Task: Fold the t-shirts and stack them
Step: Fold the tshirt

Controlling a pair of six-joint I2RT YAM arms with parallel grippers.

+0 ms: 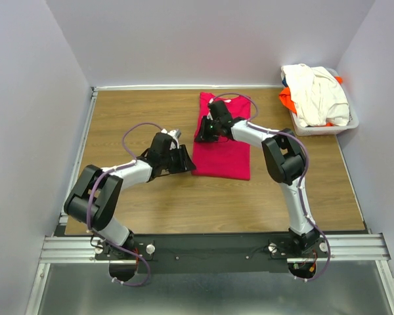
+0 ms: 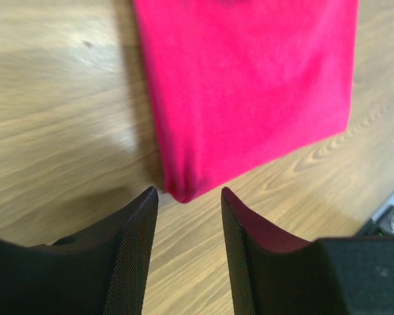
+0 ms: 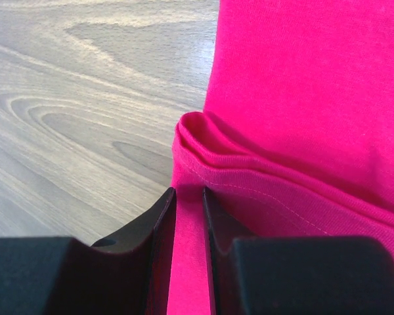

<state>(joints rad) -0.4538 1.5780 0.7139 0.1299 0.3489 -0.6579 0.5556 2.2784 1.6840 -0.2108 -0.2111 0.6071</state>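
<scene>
On woodgrain table [image 1: 128,111], soft rectangular t-shirt [image 1: 224,157]

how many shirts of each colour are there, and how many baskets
pink shirt: 1
white shirt: 1
orange shirt: 1
basket: 1
total: 4

Wood-grain tabletop [image 1: 151,197] spread wide here, pale walls [image 1: 184,39] boxing it in on three sides. Far right corner, a white basket [image 1: 315,130] tucked by the right wall. Along the near edge, a silver metal rail [image 1: 65,248] runs the full width.
</scene>
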